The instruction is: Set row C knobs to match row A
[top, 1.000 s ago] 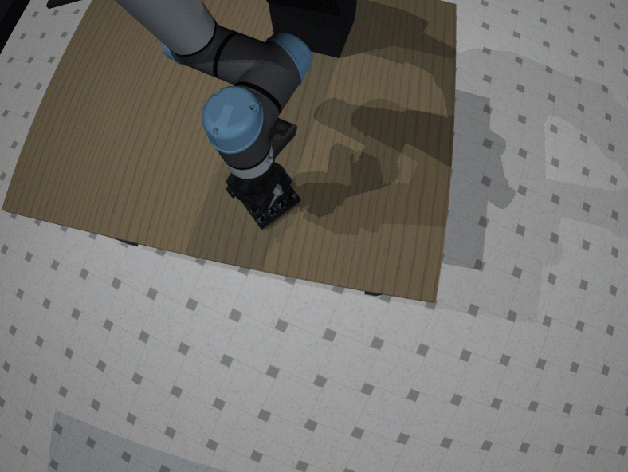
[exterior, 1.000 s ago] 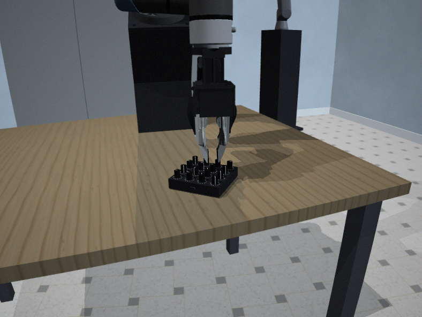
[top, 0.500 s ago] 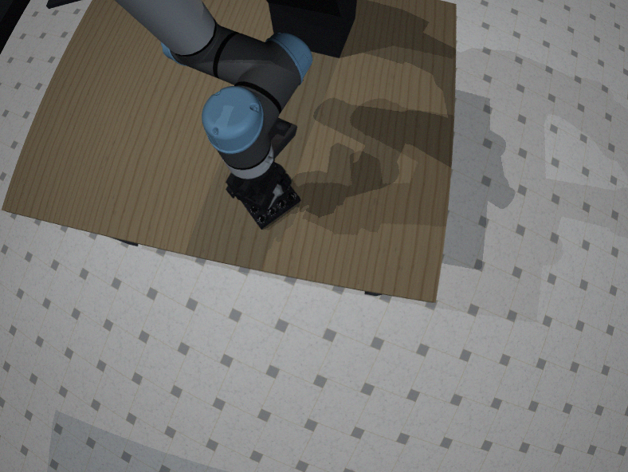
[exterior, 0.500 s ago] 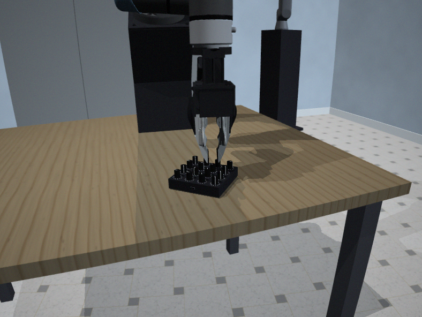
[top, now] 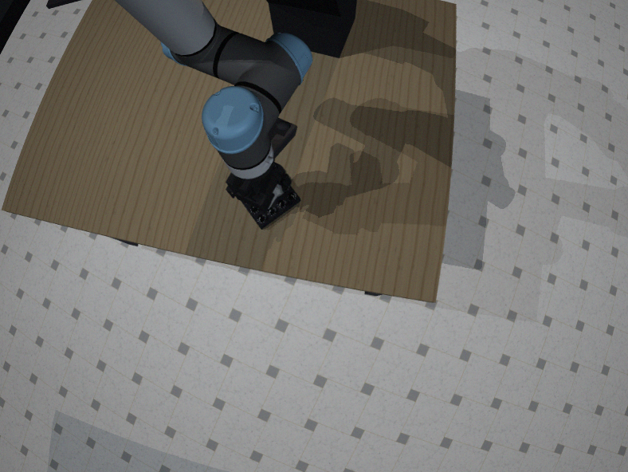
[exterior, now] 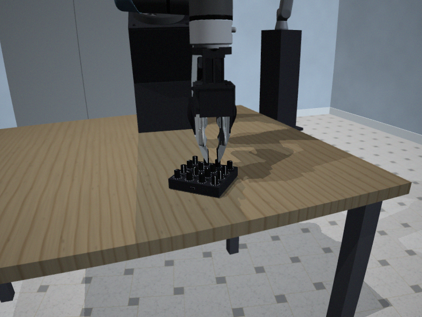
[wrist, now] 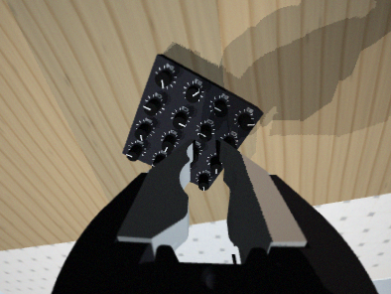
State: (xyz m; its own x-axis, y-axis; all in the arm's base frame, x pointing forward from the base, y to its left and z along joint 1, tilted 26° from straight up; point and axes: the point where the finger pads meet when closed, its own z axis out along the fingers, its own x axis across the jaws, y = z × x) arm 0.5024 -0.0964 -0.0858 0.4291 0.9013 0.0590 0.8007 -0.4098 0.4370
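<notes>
Wrist view gives us the closest look at the knob box (wrist: 198,111) (exterior: 204,191) (top: 280,214), a black block lying flat on the wooden bench (wrist: 74,124) (exterior: 102,190) (top: 127,152) with its knobs in a four-by-four grid. White tick marks ring the knobs, and we see small white characters printed beside several of them, too blurred for us to read with certainty. Each clearly seen knob carries a white pointer line, and the lines point different ways. On the corner knob (wrist: 164,77) at the upper left of the wrist picture, the line points down the picture

We find the small socket (exterior: 192,188) in the box's front side in the exterior view, with no brand or lettering readable around it. The gripper (wrist: 205,141) (exterior: 212,161) (top: 270,206) points downward, its tips in among the knobs towards the side away from the socket. Its fingers stand a narrow gap apart, with nothing gripped between them; they hide part of the grid in the wrist picture, so we cannot tell exactly which knob lies beneath them
</notes>
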